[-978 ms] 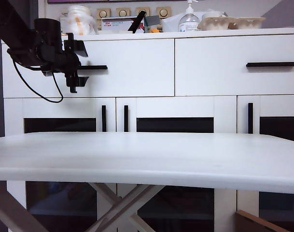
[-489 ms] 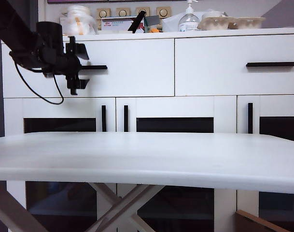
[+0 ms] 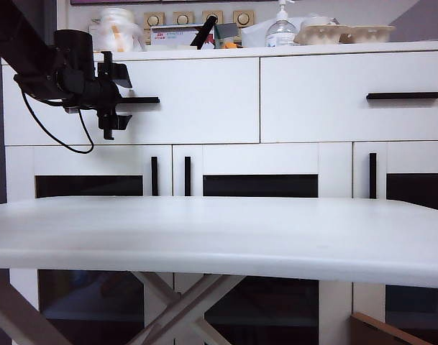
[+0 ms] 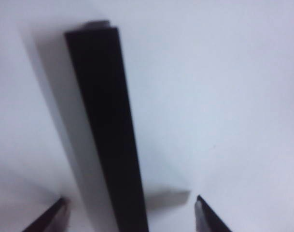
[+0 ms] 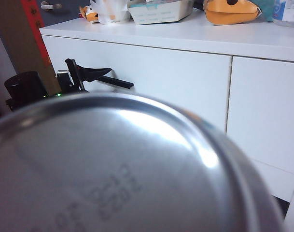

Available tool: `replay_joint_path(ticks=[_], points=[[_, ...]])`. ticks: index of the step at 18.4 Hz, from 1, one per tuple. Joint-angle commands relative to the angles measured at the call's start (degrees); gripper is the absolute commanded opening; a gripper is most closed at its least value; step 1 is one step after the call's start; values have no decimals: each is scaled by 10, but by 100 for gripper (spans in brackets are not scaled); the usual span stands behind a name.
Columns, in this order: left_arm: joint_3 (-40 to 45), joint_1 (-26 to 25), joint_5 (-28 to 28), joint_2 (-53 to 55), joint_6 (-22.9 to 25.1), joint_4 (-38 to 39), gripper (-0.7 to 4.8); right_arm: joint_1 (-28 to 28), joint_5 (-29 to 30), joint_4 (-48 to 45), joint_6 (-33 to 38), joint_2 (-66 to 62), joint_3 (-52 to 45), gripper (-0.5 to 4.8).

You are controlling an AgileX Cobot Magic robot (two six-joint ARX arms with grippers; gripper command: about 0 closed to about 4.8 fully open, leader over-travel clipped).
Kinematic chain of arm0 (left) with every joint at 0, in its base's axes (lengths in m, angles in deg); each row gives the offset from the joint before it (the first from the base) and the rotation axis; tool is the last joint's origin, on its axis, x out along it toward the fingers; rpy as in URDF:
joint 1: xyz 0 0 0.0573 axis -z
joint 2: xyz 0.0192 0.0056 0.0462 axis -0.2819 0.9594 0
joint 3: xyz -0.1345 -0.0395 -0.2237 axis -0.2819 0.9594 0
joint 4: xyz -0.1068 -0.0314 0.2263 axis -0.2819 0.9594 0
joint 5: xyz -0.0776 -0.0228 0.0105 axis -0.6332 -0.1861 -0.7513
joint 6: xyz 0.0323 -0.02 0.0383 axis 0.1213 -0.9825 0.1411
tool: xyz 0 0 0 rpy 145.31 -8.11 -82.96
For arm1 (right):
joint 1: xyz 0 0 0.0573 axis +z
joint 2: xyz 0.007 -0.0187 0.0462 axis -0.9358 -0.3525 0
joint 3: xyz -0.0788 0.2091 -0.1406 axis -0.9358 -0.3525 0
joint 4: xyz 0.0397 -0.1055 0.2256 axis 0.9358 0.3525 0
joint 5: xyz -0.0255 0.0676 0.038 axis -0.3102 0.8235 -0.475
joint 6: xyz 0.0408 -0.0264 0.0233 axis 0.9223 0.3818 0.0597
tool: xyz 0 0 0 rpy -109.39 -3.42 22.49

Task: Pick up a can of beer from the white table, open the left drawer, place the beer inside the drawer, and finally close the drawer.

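My left gripper [image 3: 111, 99] is at the left drawer [image 3: 204, 108], turned on its side. It is open, with one finger above and one below the black bar handle [image 3: 138, 100]. In the left wrist view the handle [image 4: 103, 121] runs between the two fingertips of this gripper [image 4: 131, 200], with a gap on each side. The silver base of the can of beer [image 5: 113, 169] fills the right wrist view, held up in the air facing the cabinet. My right gripper's fingers are hidden behind the can. The white table [image 3: 219, 230] spans the foreground, and the right arm is out of the exterior view.
The right drawer [image 3: 348, 108] has its own black handle [image 3: 404, 95]. Glass-panelled doors [image 3: 262, 185] sit under both drawers. On the cabinet top stand a pump bottle [image 3: 281, 29], egg cartons [image 3: 344, 32], a jar and boxes.
The left gripper has stayed at the drawer handle with only a slight wobble. Nothing else has moved.
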Motion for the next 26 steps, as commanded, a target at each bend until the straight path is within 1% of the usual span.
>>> replay_joint_path(ticks=[1, 4, 5, 7, 8, 9, 10, 12, 14, 17, 19, 23, 26], points=[[-2, -4, 2, -3, 4, -7, 337, 0, 1, -32, 2, 6, 6, 157], [-2, -6, 4, -3, 4, -7, 336, 0, 1, -32, 2, 6, 6, 157], [-2, -7, 3, -3, 4, -7, 306, 0, 1, -32, 2, 6, 6, 157], [-2, -7, 2, -3, 5, -8, 142, 0, 1, -32, 2, 6, 6, 157], [-2, -7, 2, -3, 5, -8, 70, 0, 1, -32, 2, 6, 6, 157], [-2, -7, 2, -3, 6, -8, 40, 0, 1, -32, 2, 6, 6, 157], [-2, -7, 2, -3, 15, -7, -8, 0, 1, -32, 2, 6, 6, 157], [-2, -7, -1, -3, 31, -7, -6, 0, 1, -32, 2, 6, 6, 157], [-2, -7, -1, -3, 31, -8, -6, 0, 1, -32, 2, 6, 6, 157], [-1, -7, -18, -3, 36, -17, -6, 0, 1, -32, 2, 6, 6, 157], [5, -7, -23, -3, 54, -52, -6, 0, 1, -32, 2, 6, 6, 157], [23, -7, -46, -3, 56, -143, -6, 0, 1, -32, 2, 6, 6, 157], [36, -7, -85, -3, 59, -158, -6, 0, -16, -32, 2, 6, 6, 157]])
